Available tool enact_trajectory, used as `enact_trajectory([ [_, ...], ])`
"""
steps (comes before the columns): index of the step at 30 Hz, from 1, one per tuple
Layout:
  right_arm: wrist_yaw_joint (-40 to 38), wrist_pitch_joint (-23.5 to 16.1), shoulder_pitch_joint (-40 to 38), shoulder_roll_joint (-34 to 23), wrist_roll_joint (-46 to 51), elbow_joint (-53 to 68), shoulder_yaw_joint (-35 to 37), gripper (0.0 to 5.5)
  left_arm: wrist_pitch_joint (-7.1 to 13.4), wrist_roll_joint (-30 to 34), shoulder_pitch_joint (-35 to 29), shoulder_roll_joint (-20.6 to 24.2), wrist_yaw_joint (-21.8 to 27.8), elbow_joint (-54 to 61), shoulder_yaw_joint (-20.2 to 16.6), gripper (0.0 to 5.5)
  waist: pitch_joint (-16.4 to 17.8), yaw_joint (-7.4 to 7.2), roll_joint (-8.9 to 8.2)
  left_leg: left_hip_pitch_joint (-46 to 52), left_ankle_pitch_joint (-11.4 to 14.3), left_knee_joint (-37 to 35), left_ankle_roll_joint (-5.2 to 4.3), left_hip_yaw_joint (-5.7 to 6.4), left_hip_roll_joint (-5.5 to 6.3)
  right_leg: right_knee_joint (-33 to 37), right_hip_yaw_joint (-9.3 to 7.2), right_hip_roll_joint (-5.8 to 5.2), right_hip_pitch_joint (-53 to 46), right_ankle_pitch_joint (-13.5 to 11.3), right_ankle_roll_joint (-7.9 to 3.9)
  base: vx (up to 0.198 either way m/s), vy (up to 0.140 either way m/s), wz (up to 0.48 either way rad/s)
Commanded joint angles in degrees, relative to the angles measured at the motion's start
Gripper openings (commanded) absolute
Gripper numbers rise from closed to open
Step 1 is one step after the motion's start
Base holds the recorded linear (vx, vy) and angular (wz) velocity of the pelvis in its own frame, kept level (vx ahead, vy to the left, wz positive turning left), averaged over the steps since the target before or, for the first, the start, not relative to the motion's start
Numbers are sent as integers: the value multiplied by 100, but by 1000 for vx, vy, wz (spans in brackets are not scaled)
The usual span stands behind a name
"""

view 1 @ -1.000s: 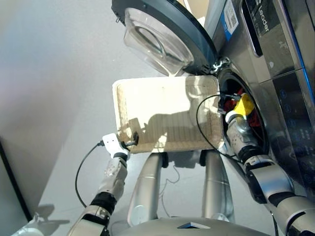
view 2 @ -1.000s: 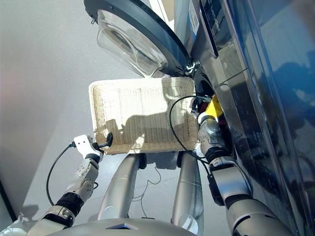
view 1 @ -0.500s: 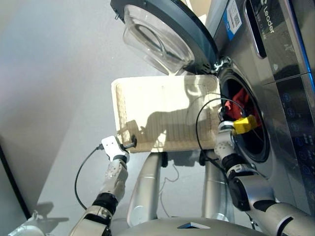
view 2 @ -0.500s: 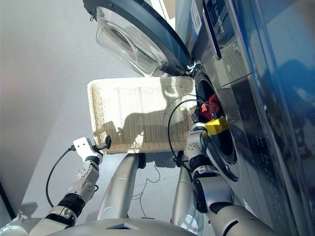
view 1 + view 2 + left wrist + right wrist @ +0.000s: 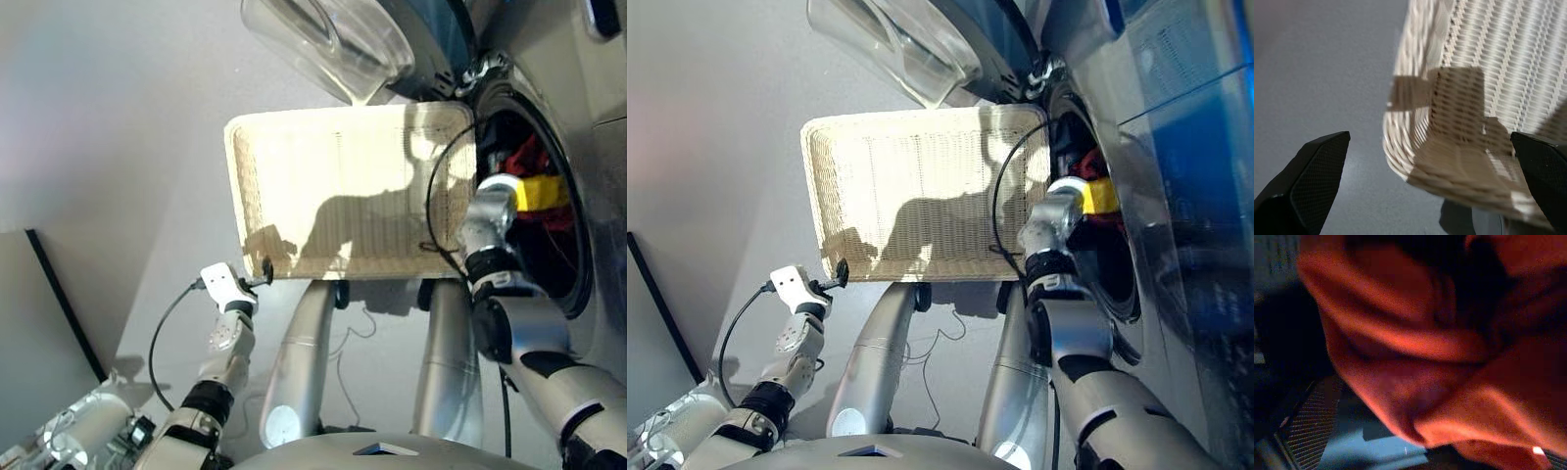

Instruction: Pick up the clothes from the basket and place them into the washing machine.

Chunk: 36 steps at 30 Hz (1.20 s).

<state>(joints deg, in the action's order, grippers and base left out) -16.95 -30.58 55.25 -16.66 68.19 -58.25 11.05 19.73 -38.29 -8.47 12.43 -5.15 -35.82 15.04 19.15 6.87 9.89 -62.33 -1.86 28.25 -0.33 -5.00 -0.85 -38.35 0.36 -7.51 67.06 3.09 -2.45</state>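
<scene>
The basket [image 5: 294,157] fills the middle of the head view, with no garments showing on its woven floor. At its lower left corner sits the left gripper [image 5: 263,270], jaws spread wide with nothing between them; the basket's rounded corner lies just ahead of them in the wrist view. At right, the right gripper [image 5: 529,192] reaches into the round mouth of the washing machine [image 5: 573,323]. A red garment [image 5: 1440,382] crowds right against it inside the drum; whether its jaws are open or closed, I cannot tell. The glass door [image 5: 328,39] hangs open at top.
</scene>
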Motion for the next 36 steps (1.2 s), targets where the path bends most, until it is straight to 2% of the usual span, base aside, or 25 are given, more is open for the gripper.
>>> enact_trajectory([
  [1,-133,-350,52,-600,-389,410,-144,550,231,-83,193,220,-35,58,-93,550,-228,76,304,-399,601,672,-38,81,-41,28,-21,235,162,98,48,0,0,0],
  [3,-185,-377,187,-820,-427,401,-126,550,230,-85,208,235,-20,89,-80,550,-252,94,315,-445,635,727,-35,96,-60,-14,-19,265,217,124,61,0,0,0],
  [5,-546,-568,427,-1413,-878,686,-154,550,254,-76,279,295,-22,144,-136,550,-325,78,289,-466,653,746,-41,87,-80,-23,-19,297,254,118,58,0,0,0],
  [6,-653,-557,435,-1408,-976,731,-158,550,252,-74,274,283,-26,151,-131,550,-325,87,301,-470,653,745,-41,85,-83,-21,-17,299,259,116,58,0,0,0],
  [7,-934,-622,412,-1885,-1656,1081,-249,550,280,-21,326,334,-35,175,-219,550,-377,42,258,-437,639,707,-46,89,-109,-1,-37,311,251,114,49,0,0,0],
  [9,-1201,-605,402,-2044,-1998,1249,-278,550,300,8,356,356,-35,211,-232,550,-400,38,261,-418,629,685,-48,83,-117,-2,-50,321,243,113,52,0,0,0],
  [10,-1271,-474,354,-2417,-2401,1235,-411,550,320,57,394,418,-7,235,-287,550,-455,14,200,-372,621,645,-55,90,-126,-10,-67,334,222,122,56,0,0,0],
  [12,-1262,-489,355,-2521,-2396,1236,-437,550,324,40,391,428,3,242,-314,550,-479,-3,179,-344,616,622,-62,97,-129,5,-80,336,197,113,63,0,0,0],
  [16,-803,-266,198,-2279,-1930,687,-540,550,290,-74,328,413,17,154,-340,550,-565,-68,2,-230,567,446,-79,118,-173,195,-165,334,28,45,79,0,0,0],
  [19,-358,38,-42,-1825,-1702,218,-716,550,250,-116,337,354,88,103,-356,550,-580,-73,-89,-178,523,356,-82,148,-191,338,-218,328,-89,-16,91,0,0,0],
  [25,230,370,-697,-890,-1649,207,-1046,550,172,-72,419,307,174,-57,-426,550,-569,-91,-261,-79,410,218,-83,215,-197,497,-354,274,-293,-102,98,0,0,0],
  [26,220,371,-714,-875,-1659,225,-1044,550,172,-72,430,314,175,-55,-429,550,-572,-99,-265,-69,404,208,-83,218,-194,505,-358,272,-304,-105,98,0,0,0],
  [30,649,616,-1034,-386,-1763,313,-1425,550,142,-28,449,316,242,-212,-563,550,-539,-31,-440,89,262,-9,-91,309,-169,746,-513,195,-564,-206,74,0,0,0],
  [32,718,678,-1057,-320,-1828,275,-1508,550,136,-15,442,330,261,-255,-601,550,-534,-17,-479,158,221,-94,-99,328,-158,836,-545,174,-652,-232,69,0,0,0],
  [33,935,847,-1178,-182,-1878,189,-1724,550,112,31,403,337,284,-413,-638,550,-528,18,-596,302,160,-226,-110,362,-135,996,-624,147,-834,-281,56,0,0,0],
  [34,1009,926,-1221,-124,-1968,145,-1851,550,99,46,374,353,305,-473,-662,550,-517,34,-635,385,124,-304,-117,380,-120,1086,-662,135,-943,-298,49,0,0,0],
  [36,1108,1002,-1296,-52,-2002,139,-1943,550,87,57,366,336,334,-538,-678,550,-496,44,-671,494,87,-386,-122,404,-110,1176,-688,126,-1057,-320,39,0,0,0],
])
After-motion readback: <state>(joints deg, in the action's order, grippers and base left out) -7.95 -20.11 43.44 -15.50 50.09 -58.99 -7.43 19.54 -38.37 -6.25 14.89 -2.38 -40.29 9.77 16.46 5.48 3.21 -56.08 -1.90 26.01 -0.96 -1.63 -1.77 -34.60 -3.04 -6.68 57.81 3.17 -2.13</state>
